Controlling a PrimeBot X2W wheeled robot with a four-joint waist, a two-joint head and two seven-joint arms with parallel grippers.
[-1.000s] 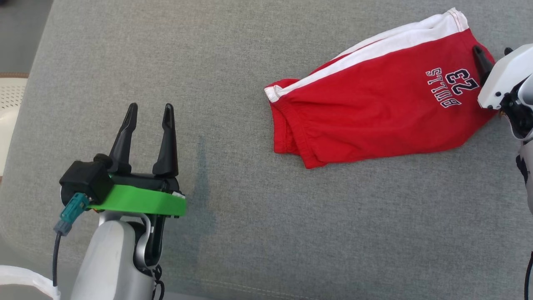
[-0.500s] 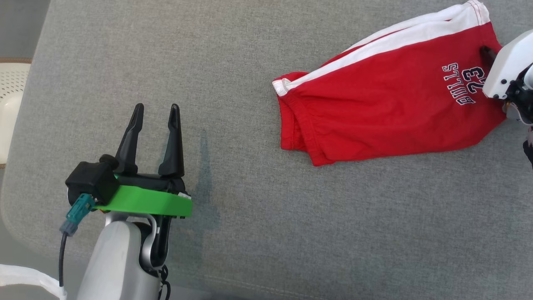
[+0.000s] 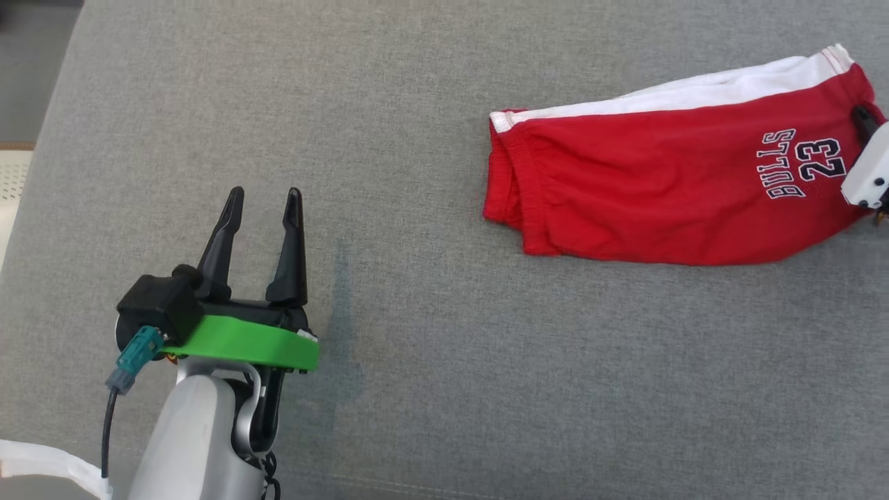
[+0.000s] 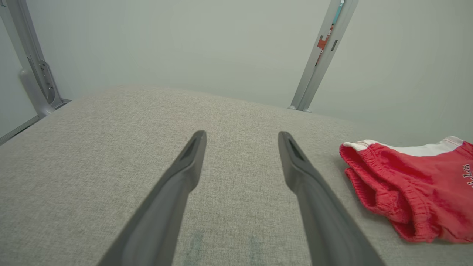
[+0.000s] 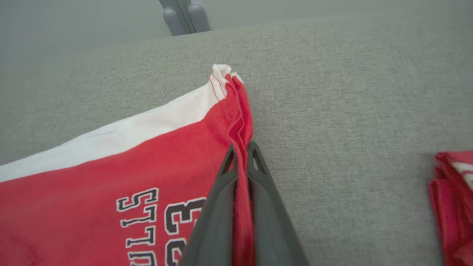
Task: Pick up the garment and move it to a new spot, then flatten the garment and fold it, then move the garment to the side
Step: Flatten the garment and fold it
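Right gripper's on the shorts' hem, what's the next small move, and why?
Probably lift the right gripper slightly: it is shut on the hem of the red shorts, which lie on the grey cushion, and the left gripper hangs open, apart.

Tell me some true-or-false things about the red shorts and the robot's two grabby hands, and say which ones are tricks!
1. The right gripper is pinching an edge of the red shorts. True.
2. The left gripper is holding the shorts too. False: it is open, empty and apart from them.
3. The print on the shorts reads BULLS 23. True.
4. The shorts have a blue band. False: the stripe is white.
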